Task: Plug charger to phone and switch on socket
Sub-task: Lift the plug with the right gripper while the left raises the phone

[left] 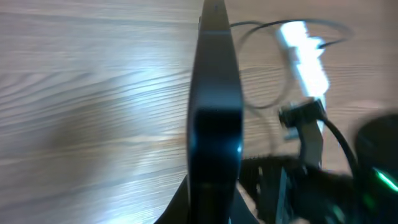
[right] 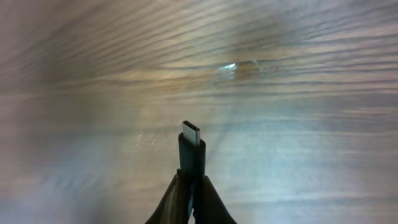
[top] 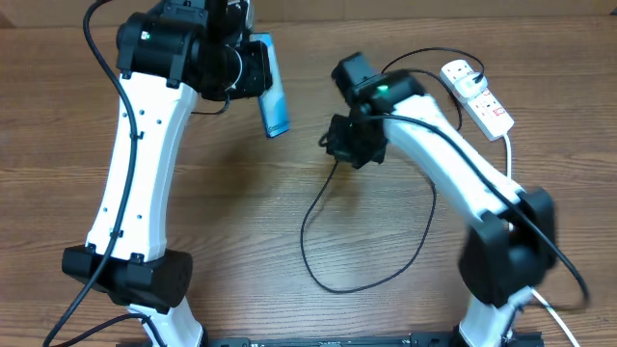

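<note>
**A:** What do we see on the left?

**B:** We see the left gripper (top: 256, 69) near the far edge of the wooden table (top: 241, 241). Its jaws are closed tight on the phone (top: 277, 104), which it holds by one long side. From above the phone is tilted, so only a narrow strip of its light blue face shows. In the left wrist view we look straight along its dark edge, which runs up the middle of the picture.

**A:** And on the right?

**B:** The right gripper (top: 345, 145) sits just right of the phone, near it but not touching. Its jaws are pinched shut on the charger (right: 191, 149), just behind the connector. In the right wrist view the small black connector stands upright out of the jaws, its metal tip free and bare table behind it.

**A:** Where does the cable go?

**B:** From the right gripper it drops onto the table and makes a wide loop toward the near edge. It then curves back up toward the right arm.

**A:** Can we find the socket?

**B:** Yes, the white socket (top: 479, 94) lies at the far right of the table, well apart from the phone. A thin black cable reaches its far end. Its red switches are too small for us to tell how they are set.
</note>
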`<state>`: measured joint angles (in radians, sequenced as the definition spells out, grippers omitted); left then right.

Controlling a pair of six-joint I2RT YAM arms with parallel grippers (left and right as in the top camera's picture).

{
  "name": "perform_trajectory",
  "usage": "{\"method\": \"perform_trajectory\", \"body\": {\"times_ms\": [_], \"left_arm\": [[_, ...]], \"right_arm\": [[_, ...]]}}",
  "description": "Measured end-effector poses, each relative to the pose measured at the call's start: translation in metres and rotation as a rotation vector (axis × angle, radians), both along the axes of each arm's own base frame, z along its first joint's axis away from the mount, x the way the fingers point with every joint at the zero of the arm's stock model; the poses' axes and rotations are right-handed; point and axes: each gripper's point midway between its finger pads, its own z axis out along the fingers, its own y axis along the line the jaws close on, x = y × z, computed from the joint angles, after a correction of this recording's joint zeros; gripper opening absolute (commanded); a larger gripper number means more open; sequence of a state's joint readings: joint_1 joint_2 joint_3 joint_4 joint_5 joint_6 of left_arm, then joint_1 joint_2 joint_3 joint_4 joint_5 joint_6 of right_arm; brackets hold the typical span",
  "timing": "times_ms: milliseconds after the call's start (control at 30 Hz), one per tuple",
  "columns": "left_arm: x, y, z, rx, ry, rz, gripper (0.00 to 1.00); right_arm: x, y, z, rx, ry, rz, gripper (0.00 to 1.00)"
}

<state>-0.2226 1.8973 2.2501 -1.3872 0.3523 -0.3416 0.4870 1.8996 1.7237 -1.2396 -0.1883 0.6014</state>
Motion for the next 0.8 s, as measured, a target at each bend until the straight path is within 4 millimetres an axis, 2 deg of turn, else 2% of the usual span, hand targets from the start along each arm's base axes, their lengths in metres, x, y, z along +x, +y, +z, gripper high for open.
{"method": "perform_trajectory", "body": {"times_ms": [100,200,267,367,533,800], "left_arm": [[0.006,0.002,0.011,-0.109,-0.013,-0.013,0.04],[0.011,0.013,0.022,-0.214,-0.014,-0.013,0.04],[0.011,0.017,0.030,-0.276,-0.019,-0.026,0.04],[0.010,0.022,0.043,-0.371,-0.041,-0.071,0.04],[-0.002,0.009,0.060,-0.486,-0.064,-0.189,0.04],[-0.008,0.003,0.068,-0.534,-0.076,-0.245,0.04]], "right_arm": [[-0.016,-0.005,0.032,0.022,-0.043,0.072,0.04],[-0.031,-0.004,0.048,0.046,-0.058,0.158,0.04],[-0.038,0.002,0.054,0.084,-0.062,0.219,0.04],[-0.050,0.022,0.065,0.208,-0.072,0.367,0.04],[-0.068,0.050,0.088,0.408,-0.113,0.562,0.04],[-0.084,0.064,0.111,0.555,-0.146,0.671,0.04]]}}
